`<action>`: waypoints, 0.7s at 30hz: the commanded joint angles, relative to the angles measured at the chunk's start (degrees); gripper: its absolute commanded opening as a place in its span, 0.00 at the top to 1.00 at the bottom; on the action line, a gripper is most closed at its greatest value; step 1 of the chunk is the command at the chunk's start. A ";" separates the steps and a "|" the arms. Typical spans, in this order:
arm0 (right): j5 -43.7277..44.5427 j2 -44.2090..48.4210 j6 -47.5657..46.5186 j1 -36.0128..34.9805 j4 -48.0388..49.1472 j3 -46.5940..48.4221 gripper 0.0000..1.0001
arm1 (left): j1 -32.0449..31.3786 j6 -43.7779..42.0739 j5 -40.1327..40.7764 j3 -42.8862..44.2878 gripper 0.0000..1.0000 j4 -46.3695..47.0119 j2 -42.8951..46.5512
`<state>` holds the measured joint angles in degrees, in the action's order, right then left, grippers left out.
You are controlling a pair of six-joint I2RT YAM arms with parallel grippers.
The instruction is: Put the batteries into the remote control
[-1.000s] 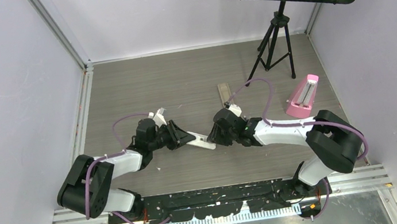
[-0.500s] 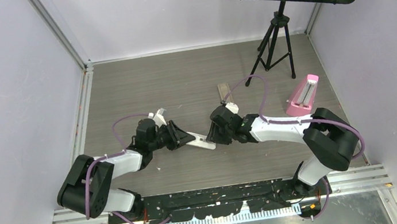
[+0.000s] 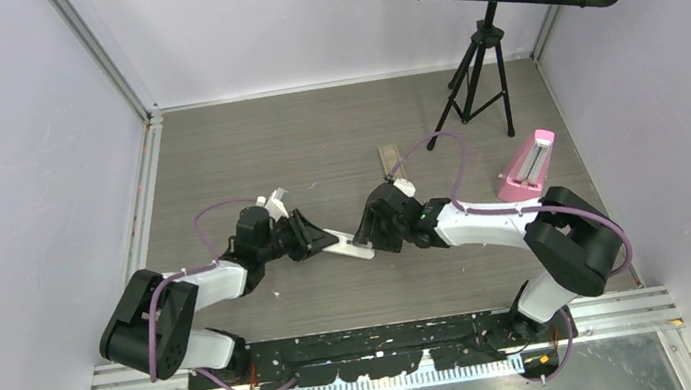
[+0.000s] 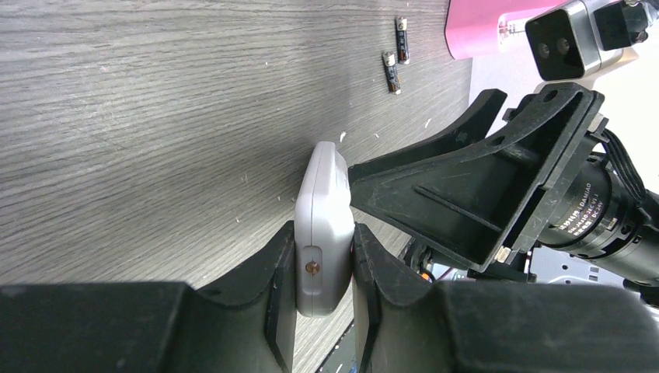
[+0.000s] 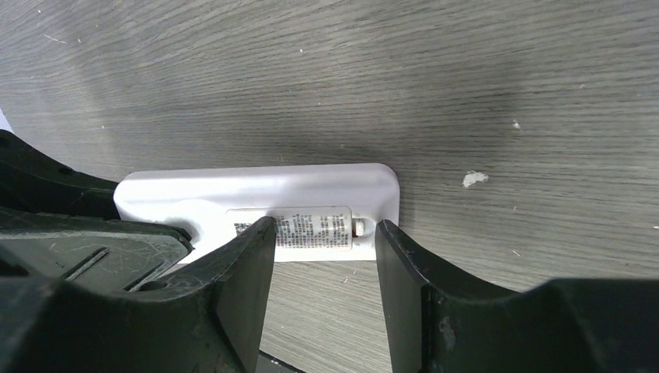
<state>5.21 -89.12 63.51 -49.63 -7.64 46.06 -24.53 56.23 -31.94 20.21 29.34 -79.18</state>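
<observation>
My left gripper [image 3: 320, 240] is shut on a white bar [image 3: 348, 246] and holds it on edge over the floor; its grey-white end sits between the fingers [image 4: 324, 249]. The bar carries a small printed label [image 5: 299, 228]. My right gripper [image 3: 368, 231] is open at the bar's free end, its fingers [image 5: 256, 256] either side of the label, gripping nothing. A slim tan-beige bar [image 3: 388, 161], the remote control with its tan face up, lies behind the right gripper. Two tiny dark batteries [image 4: 391, 72] lie on the floor near the pink wedge.
The pink wedge-shaped object [image 3: 526, 166] stands at the right and shows in the left wrist view [image 4: 497, 23]. A black music stand on a tripod [image 3: 482, 76] is at the back right. White walls enclose the grey wood-grain floor [image 3: 314, 139].
My right gripper has moved a little left, opening at the free end of the white bar. The left gripper and the bar have stayed put.
</observation>
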 commanded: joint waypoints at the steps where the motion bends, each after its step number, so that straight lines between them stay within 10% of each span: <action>1: -0.29 -3.11 0.89 0.05 3.90 -1.68 0.48 | -1.48 -2.88 -3.86 1.06 1.00 -0.60 -0.45; 13: -1.38 -5.33 0.39 0.54 4.48 -1.47 0.60 | -1.48 -2.70 -4.27 1.15 1.00 -0.60 -0.52; 21: -1.35 -4.64 1.04 0.88 5.04 -2.89 0.47 | -1.48 -2.88 -4.32 1.41 1.00 -0.68 -0.79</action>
<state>3.46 -90.04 63.48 -48.47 -4.47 45.74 -23.86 56.12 -31.48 20.45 29.34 -79.18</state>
